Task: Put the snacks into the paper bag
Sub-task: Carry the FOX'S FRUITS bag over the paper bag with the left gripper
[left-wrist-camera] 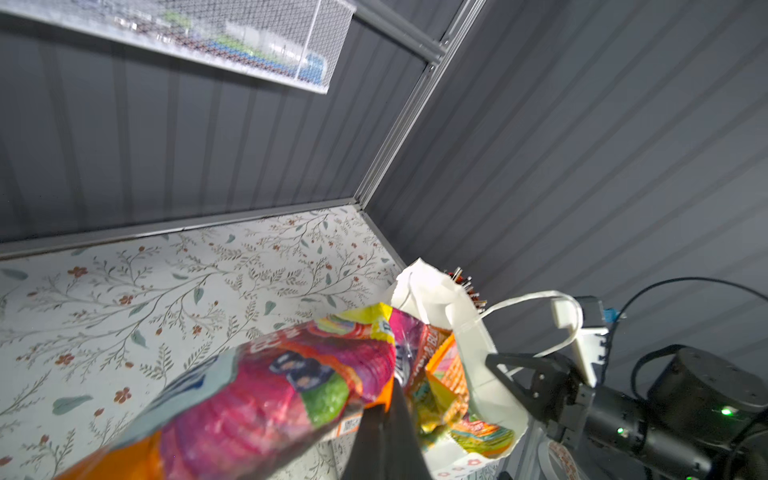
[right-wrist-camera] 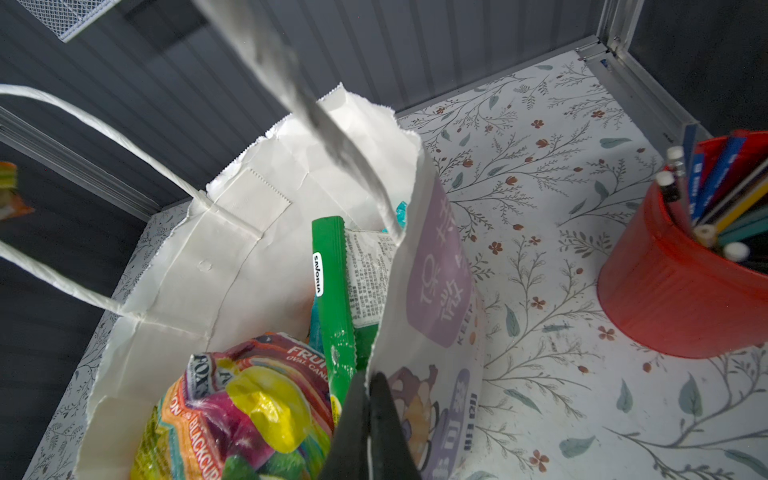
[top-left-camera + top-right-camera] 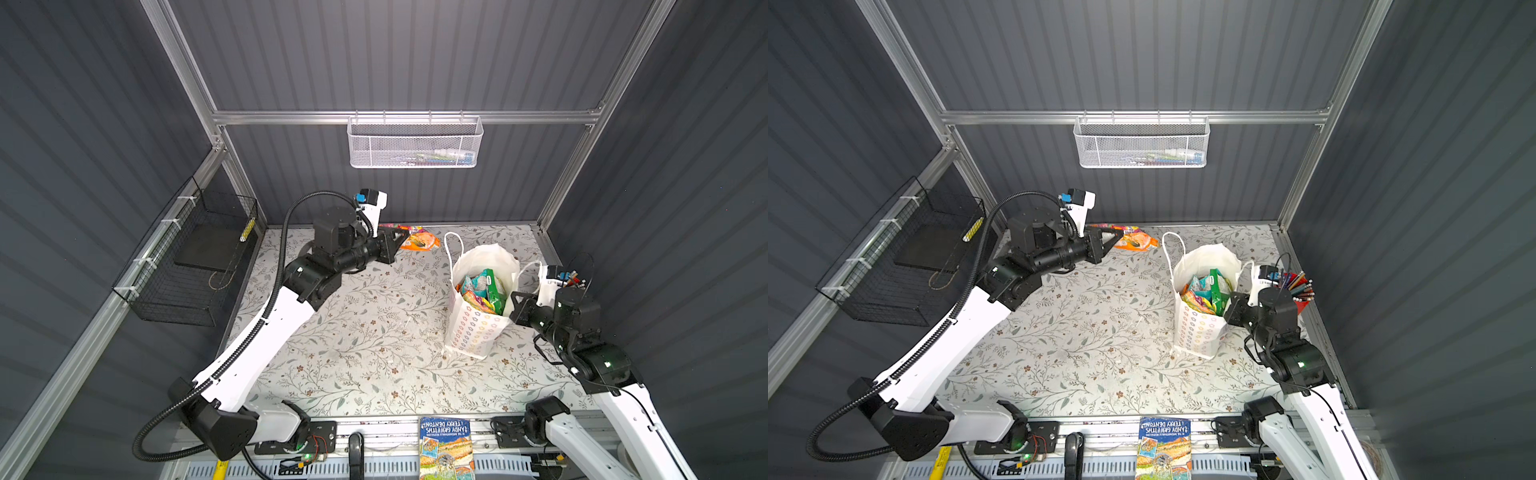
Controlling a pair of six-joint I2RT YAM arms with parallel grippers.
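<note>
My left end effector point(image 3: 400, 240) is clamped on an orange-pink snack packet point(image 3: 422, 242) near the counter's point(image 3: 353, 332) back edge. The packet's long axis points rightward at the paper bag point(image 3: 473, 332), whose rim my right end effector point(image 3: 516, 300) pinches.

The paper bag point(image 3: 469, 332) is positioned right of centre on the table point(image 3: 353, 340), snacks point(image 3: 486, 291) are contained inside it, and 1 packet point(image 3: 422, 241) is located behind-left.

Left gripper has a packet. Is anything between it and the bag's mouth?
Only the paper bag's cord handle, standing up on the side nearest the packet. The right gripper pinches the opposite rim, mouth open.
</note>
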